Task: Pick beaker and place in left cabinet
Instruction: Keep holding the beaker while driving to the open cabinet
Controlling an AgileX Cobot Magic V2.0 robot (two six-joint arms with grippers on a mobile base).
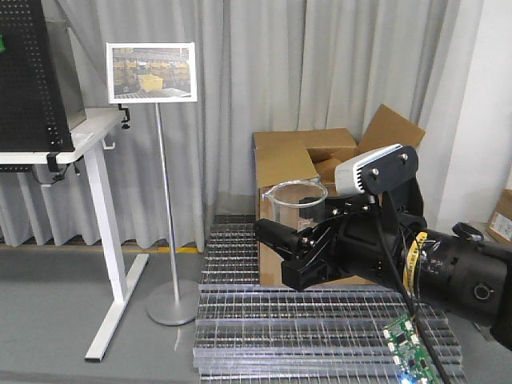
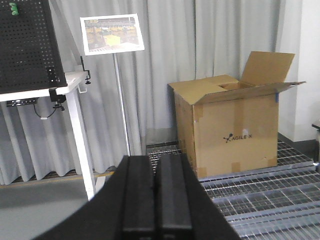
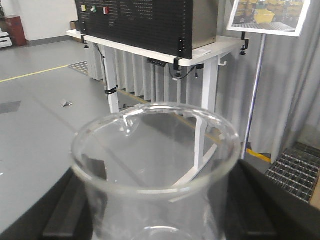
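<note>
The beaker (image 3: 155, 165) is a clear glass cylinder with a pour spout on its far-left rim. It stands upright between the black fingers (image 3: 62, 210) of my right gripper (image 3: 156, 205), which is shut on it. In the front view the same beaker (image 1: 294, 202) hangs in the air in front of a cardboard box, held by the right gripper (image 1: 280, 240). My left gripper (image 2: 156, 162) has its two black jaws pressed together with nothing between them. The left cabinet is out of view.
An open cardboard box (image 1: 308, 156) stands on metal floor grating (image 1: 304, 320). A sign on a thin pole stand (image 1: 152, 72) rises to the left of it. A white desk (image 1: 96, 132) carrying a black pegboard panel (image 1: 28, 76) is at the far left, with grey curtains behind.
</note>
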